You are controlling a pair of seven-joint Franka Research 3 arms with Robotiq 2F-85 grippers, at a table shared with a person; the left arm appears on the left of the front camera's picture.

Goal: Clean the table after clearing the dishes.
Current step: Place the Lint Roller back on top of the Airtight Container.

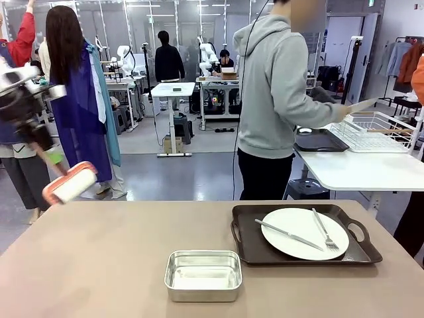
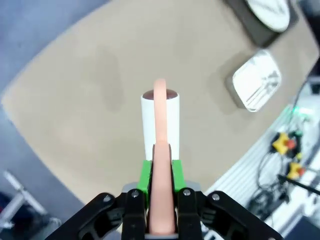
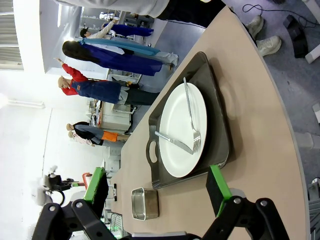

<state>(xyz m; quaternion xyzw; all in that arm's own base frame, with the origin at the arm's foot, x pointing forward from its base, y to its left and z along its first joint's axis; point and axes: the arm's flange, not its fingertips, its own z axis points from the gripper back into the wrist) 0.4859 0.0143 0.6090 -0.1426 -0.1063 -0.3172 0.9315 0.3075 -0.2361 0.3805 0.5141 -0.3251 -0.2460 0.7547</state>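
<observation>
**Fig. — Dishes gathered, lint roller in hand.** One dark tray (image 1: 252, 250) stands on the right of the taupe table (image 1: 112, 252), bearing a white plate (image 1: 295, 222) with a knife (image 1: 288, 234) and a fork (image 1: 323, 229) laid across it. A second dark tray (image 1: 318, 141) lies on the white side table (image 1: 358, 171), where the person (image 1: 275, 99), turned away, holds what looks like a plate (image 1: 363, 105) over a wire rack (image 1: 383, 127). A shiny metal tin (image 1: 202, 293) sits near the robot's edge, just left of the loaded tray and apart from it.

The left gripper (image 2: 160, 172) is clamped on the salmon handle of a lint roller (image 2: 149, 125), green pads pressed to both sides of it. The roller (image 1: 73, 185) hangs in the air above the table's far left edge, touching nothing.

The right gripper (image 3: 156, 186) has its jaws wide apart and empty — the loaded tray (image 3: 217, 112) lies ahead of them, well clear of the pads.

Judgement: the step in hand is the work with the lint roller. The next move probably calls for bringing the roller down to the table just behind the tin. The loaded tray can stay where it is meanwhile.
</observation>
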